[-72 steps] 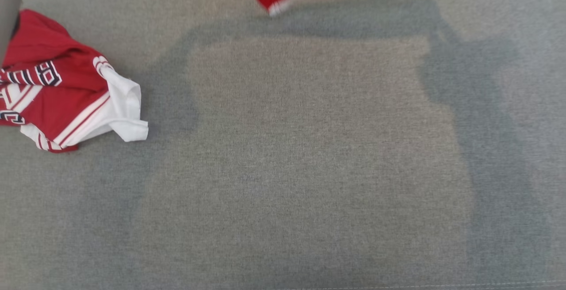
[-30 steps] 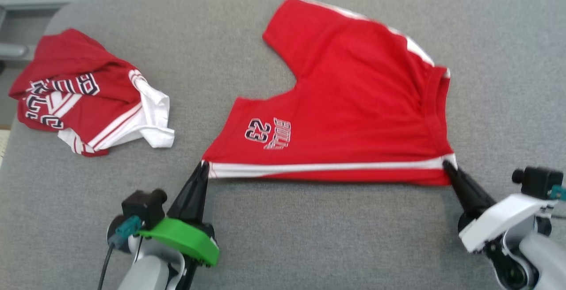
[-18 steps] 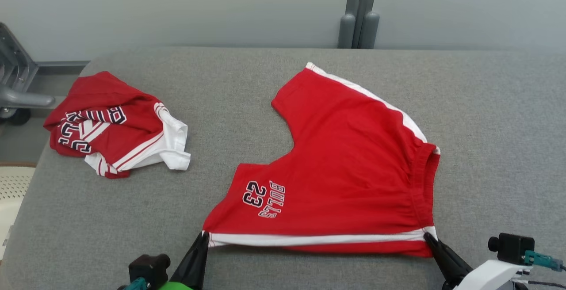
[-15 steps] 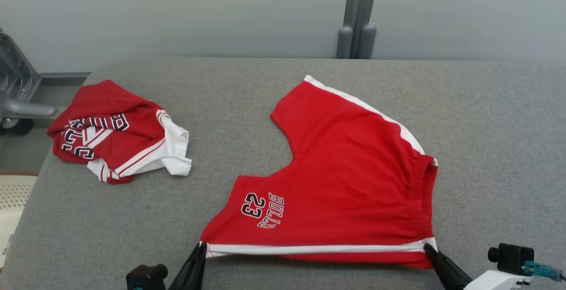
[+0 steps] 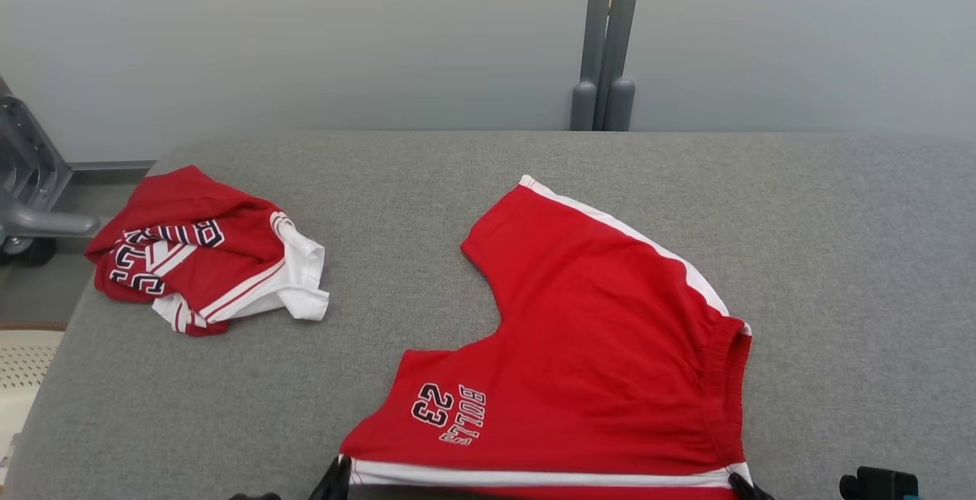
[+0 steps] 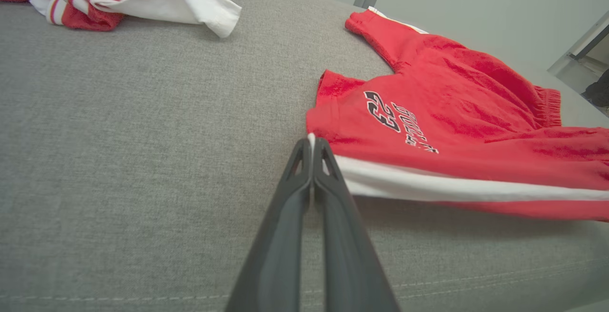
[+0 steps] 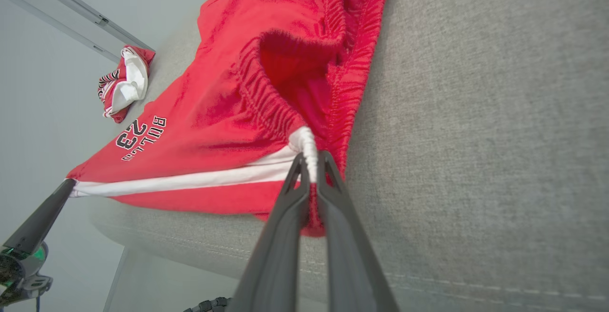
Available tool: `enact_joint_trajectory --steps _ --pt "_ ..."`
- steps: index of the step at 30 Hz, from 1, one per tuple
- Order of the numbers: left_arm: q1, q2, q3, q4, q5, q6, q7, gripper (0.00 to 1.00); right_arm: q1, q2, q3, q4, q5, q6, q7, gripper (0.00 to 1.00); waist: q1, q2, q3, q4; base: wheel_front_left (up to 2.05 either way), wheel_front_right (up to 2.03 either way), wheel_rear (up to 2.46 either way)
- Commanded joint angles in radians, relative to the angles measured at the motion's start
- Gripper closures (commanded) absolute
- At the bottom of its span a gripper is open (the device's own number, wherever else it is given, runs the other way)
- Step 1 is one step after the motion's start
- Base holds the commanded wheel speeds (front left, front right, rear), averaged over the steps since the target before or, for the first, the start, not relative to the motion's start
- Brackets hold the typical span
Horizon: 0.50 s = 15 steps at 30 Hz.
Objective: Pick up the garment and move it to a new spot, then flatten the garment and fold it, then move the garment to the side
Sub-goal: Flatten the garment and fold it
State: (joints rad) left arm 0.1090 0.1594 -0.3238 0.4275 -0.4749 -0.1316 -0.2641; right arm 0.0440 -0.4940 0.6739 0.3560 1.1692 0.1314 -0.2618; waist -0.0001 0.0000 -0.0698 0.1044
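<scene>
The garment (image 5: 602, 355) is a pair of red shorts with white side stripes and a "BULLS 23" print, spread over the grey padded surface (image 5: 854, 256). Its near edge, a white stripe, is stretched between my two grippers. My left gripper (image 6: 311, 141) is shut on the hem corner of the garment (image 6: 452, 126); its tips show at the head view's bottom edge (image 5: 341, 477). My right gripper (image 7: 310, 160) is shut on the waistband corner of the garment (image 7: 228, 98), at the bottom edge (image 5: 743, 482) of the head view. The left gripper (image 7: 66, 186) also appears in the right wrist view.
A second red and white garment (image 5: 202, 267) lies crumpled at the far left of the surface. A grey post (image 5: 606, 43) stands against the wall behind. A grey cart frame (image 5: 30, 195) stands off the left edge. The surface's front edge (image 6: 476, 278) is close to both grippers.
The head camera has tilted up, so the wall and post now show and the grippers sit at the bottom edge. Both grippers still hold the shorts' near edge taut.
</scene>
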Motion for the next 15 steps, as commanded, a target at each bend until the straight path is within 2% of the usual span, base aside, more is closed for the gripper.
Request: enact_joint_trajectory --steps 1,9,15 --pt "-0.023 0.008 0.004 -0.012 0.006 0.002 0.0 1.0 0.004 -0.007 -0.009 -0.004 0.0 -0.001 -0.004 1.0 0.0001 0.0 0.011 -0.002 0.0 0.0 0.0" --pt "-0.206 0.034 -0.022 -0.099 0.022 0.002 0.0 1.0 -0.074 0.014 -0.105 -0.084 0.031 -0.001 -0.004 1.0 0.0001 0.0 0.081 -0.041 0.0 0.0 0.0" --pt "-0.419 0.056 -0.057 -0.035 0.032 0.002 0.0 1.0 -0.185 0.049 -0.172 -0.107 0.034 -0.001 -0.004 1.0 0.0001 0.0 0.191 -0.103 0.0 0.0 0.0"
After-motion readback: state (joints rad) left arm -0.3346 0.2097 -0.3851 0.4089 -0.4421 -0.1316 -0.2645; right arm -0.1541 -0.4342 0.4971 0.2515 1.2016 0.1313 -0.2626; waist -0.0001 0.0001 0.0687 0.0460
